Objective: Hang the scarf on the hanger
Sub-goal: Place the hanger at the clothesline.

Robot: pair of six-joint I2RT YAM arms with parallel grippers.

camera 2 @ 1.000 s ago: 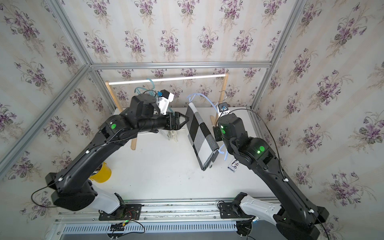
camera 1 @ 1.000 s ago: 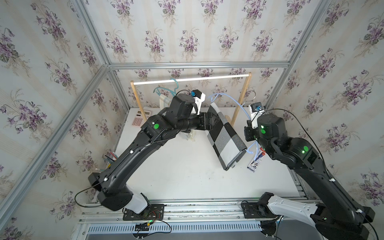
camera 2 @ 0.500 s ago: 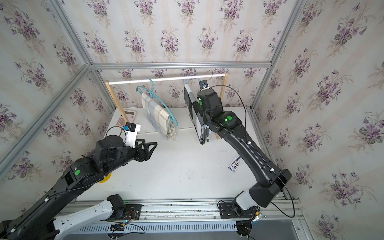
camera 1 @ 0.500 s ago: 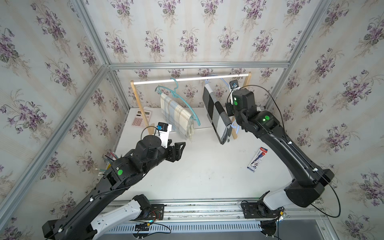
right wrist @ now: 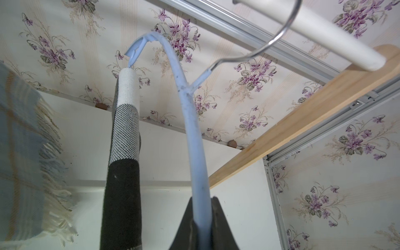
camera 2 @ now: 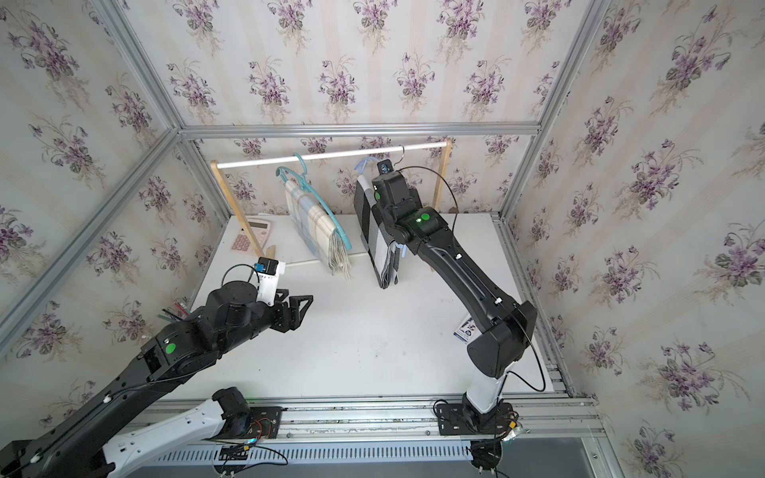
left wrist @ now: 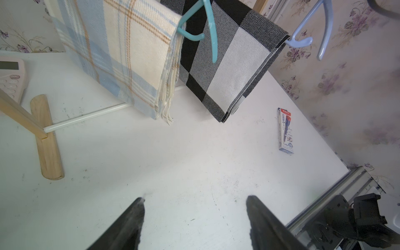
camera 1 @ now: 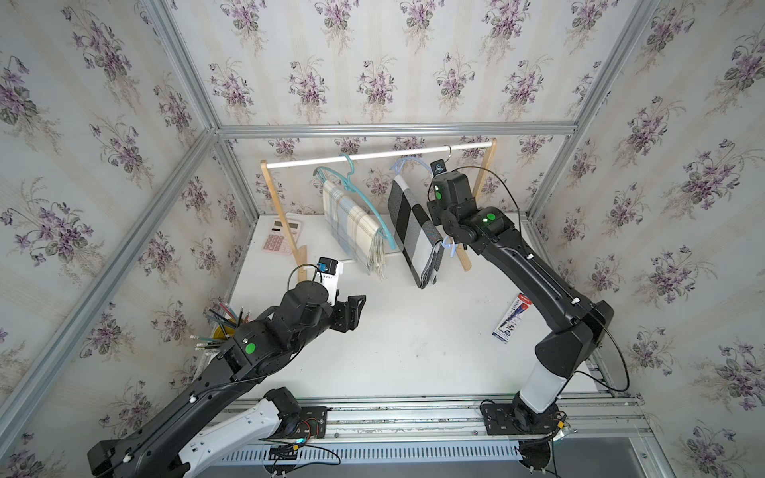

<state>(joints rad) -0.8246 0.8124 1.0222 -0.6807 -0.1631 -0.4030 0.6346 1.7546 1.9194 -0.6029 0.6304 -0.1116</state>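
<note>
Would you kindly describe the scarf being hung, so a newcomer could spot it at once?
Find the wooden rack at the table's back. From its rail hangs a pale blue hanger, held by the right gripper, carrying the scarf. It is black-and-white checked, unlike the fringed plaid scarf beside it.

Scarf [left wrist: 129,54] [left wrist: 233,65] x2, hanger [left wrist: 212,43] [right wrist: 195,151] x2, calculator [left wrist: 10,75] x1, pen box [left wrist: 285,132] x1.

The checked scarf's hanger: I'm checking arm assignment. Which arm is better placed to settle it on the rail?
Right: the right claw is shut on the pale blue hanger, hook by the white rail. The left claw is open over the table, away from both.
</note>
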